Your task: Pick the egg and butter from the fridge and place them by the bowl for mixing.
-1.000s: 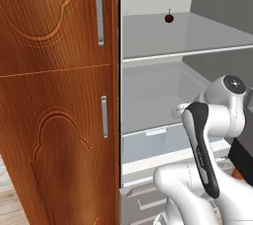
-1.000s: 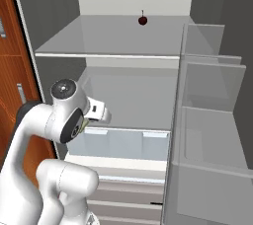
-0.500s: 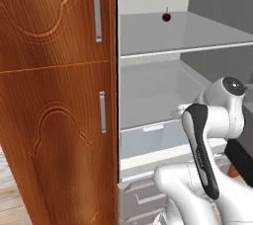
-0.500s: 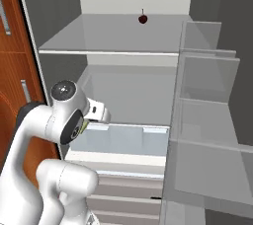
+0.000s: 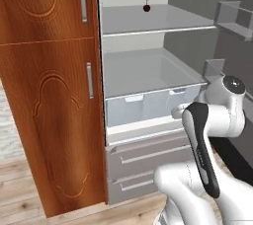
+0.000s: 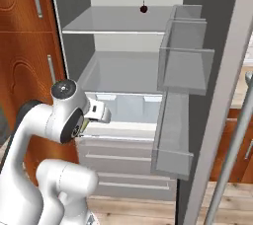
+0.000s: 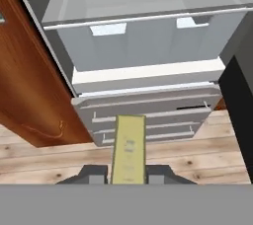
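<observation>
Butter point(image 7: 128, 147): thin pale-yellow stick, standing out lengthwise from between the jaws, its far end pointing toward the fridge drawers; faint grey marks on its top face, too blurred to read.
Gripper point(image 7: 127, 173): jaws clamped together on the near end of the butter, one dark fingertip point(image 7: 94, 173) pressed against each long side.
Writing: no readable label or brand on the butter, the fridge or the cabinet.
Fridge point(image 6: 123, 71): grey, door swung open, pale grey inside; it lies ahead of the jaws, past the tip of the butter.
Translucent drawer point(image 7: 148, 41): above and beyond the butter's far end in the hand view, pushed in, with two pale rectangular patches on its front.
Lower drawers point(image 7: 148, 115): grey fronts with long bar handles, directly behind the butter's tip and apart from it.
Shelf point(image 5: 153, 24): flat and pale, high above the gripper, at the top of the open compartment.
Fruit point(image 5: 146, 7): small, dark red, round, with a stem, sitting on that upper shelf, well apart from the jaws.
Door bins point(image 6: 185, 66): clear, stacked on the inside of the open door, off to the right of the arm.
Cabinet point(image 5: 49, 86): carved brown wood with slim metal handles, just beside the fridge, to the left of the jaws.
Floor point(image 7: 44, 162): light wooden planks, beneath the held butter.
</observation>
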You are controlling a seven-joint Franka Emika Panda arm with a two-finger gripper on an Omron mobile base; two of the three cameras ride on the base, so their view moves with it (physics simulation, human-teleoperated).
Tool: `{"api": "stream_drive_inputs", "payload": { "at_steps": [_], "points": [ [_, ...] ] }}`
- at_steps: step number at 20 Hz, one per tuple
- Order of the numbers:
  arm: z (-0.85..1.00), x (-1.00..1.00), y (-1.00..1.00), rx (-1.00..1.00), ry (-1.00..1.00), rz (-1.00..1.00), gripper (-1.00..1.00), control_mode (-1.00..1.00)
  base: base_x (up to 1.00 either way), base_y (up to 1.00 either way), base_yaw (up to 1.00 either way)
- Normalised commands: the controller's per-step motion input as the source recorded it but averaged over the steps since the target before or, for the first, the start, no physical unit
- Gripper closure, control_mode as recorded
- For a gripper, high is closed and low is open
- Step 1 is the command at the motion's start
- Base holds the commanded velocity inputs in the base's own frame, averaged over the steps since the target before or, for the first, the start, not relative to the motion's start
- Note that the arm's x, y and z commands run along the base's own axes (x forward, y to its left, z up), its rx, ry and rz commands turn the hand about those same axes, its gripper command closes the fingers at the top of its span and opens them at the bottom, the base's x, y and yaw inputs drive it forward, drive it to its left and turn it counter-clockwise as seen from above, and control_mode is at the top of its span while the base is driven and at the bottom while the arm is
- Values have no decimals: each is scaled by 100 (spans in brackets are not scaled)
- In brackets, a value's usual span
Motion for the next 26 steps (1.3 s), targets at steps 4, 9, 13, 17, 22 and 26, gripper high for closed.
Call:
{"api": "stream_drive_inputs", "payload": {
  "at_steps": [4, 9, 13, 17, 22, 26],
  "points": [
    [0, 0, 0, 0, 0, 0, 100, 100, -87, -4, -9],
    [0, 0, 0, 0, 0, 0, 100, 100, -81, 0, -18],
    [0, 0, 0, 0, 0, 0, 100, 100, -66, 7, -41],
    [0, 0, 0, 0, 0, 0, 100, 100, -48, 23, -65],
    [0, 0, 0, 0, 0, 0, 100, 100, -41, 21, -71],
    [0, 0, 0, 0, 0, 0, 100, 100, -19, 17, -82]
  ]
}}
